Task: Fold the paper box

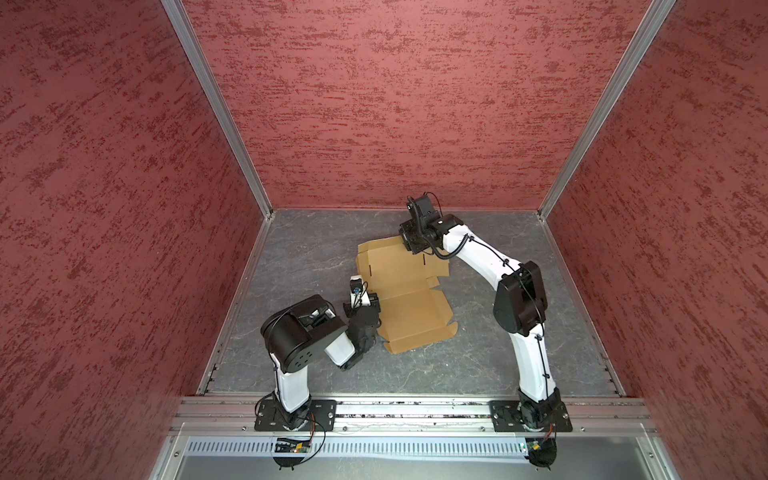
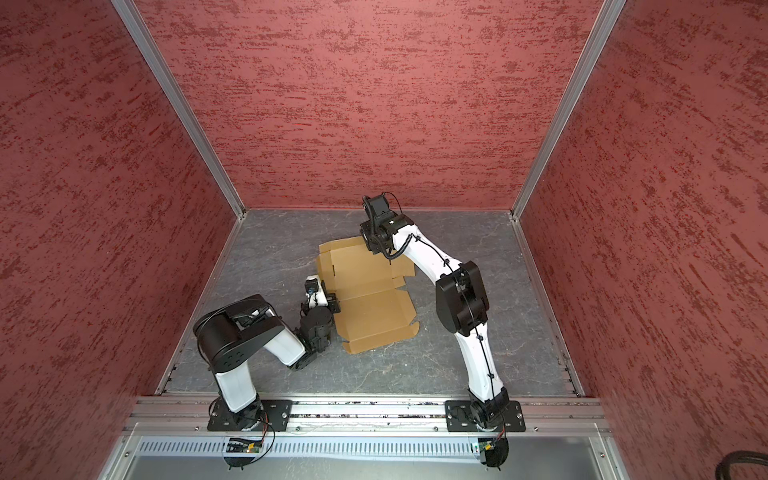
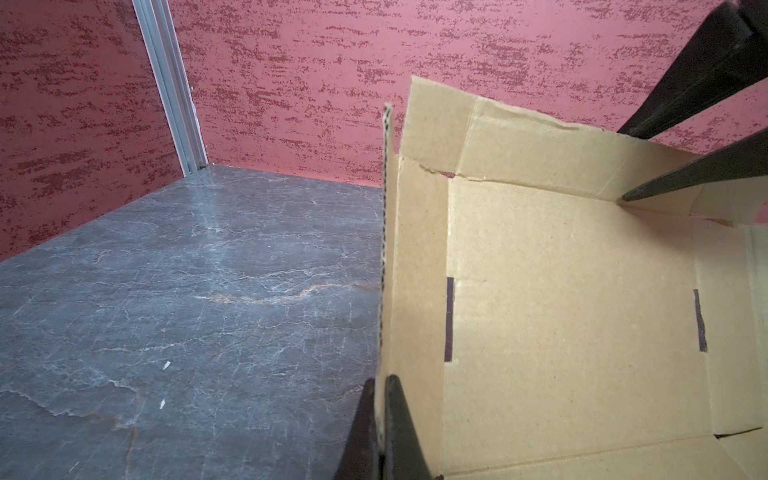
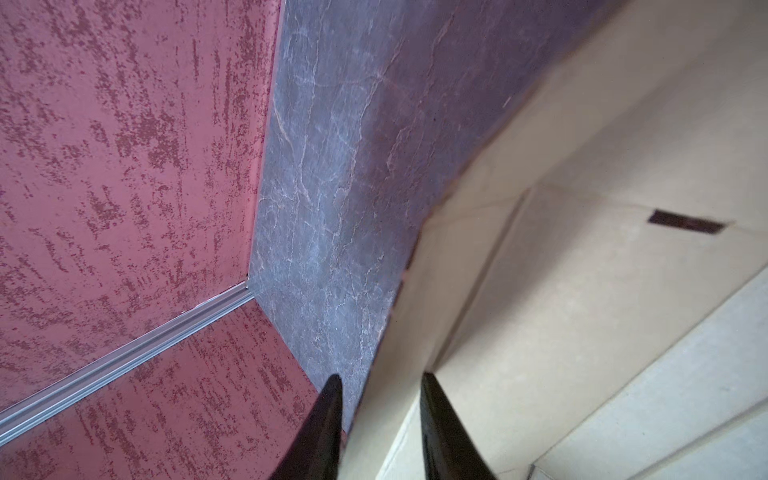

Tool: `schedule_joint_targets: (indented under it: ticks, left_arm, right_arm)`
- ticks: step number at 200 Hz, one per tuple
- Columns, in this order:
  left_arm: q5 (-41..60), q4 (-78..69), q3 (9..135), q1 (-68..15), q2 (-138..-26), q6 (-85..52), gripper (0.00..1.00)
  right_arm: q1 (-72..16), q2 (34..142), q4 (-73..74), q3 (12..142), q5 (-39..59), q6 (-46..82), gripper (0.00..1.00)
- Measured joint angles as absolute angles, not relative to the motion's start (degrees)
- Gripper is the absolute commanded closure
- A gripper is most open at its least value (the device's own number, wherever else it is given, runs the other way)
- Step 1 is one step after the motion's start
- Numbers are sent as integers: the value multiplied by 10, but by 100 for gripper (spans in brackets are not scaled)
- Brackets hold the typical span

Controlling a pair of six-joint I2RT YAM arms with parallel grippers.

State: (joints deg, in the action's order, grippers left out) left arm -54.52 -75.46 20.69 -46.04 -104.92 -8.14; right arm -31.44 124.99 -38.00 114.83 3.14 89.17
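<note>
Left end effector (image 3: 380, 380) pinches corrugated tan paper box (image 3: 561, 311) flap; right end effector (image 4: 381, 376) part-open, straddling flap.

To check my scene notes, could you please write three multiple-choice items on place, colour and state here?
1. The box is: A on the table; B lifted clear of it; C hanging over its edge.
2. The table is: A white; B grey; C green.
3. The left gripper is: A wide open; B away from the box; C shut on a side flap.
Key: A, its base rests on the table. B, the surface is marbled grey. C, its fingers pinch the flap's edge.
</note>
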Motion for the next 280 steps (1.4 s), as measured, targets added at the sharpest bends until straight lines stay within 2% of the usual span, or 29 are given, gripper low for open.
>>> schedule_joint_targets:
  ticks: [63,150,244,280]
  left_arm:
    - [-545,-745,214,-460,-1049,-83,100]
    - [-545,-714,226,-456,-1049,-96,100]
    - [-543,-701,226,-455,-1046,-105,100]
    - [-548,-677,225,-455,-1026,-120,72]
  right_arm:
    - [-314,1250,-377,1148,32,893,81]
    - [-314,1248,-335,1079,32,903,80]
    - [-314,1240,-314,1067,30,911,88]
    - [-314,1239,-297,1057,28,911,91]
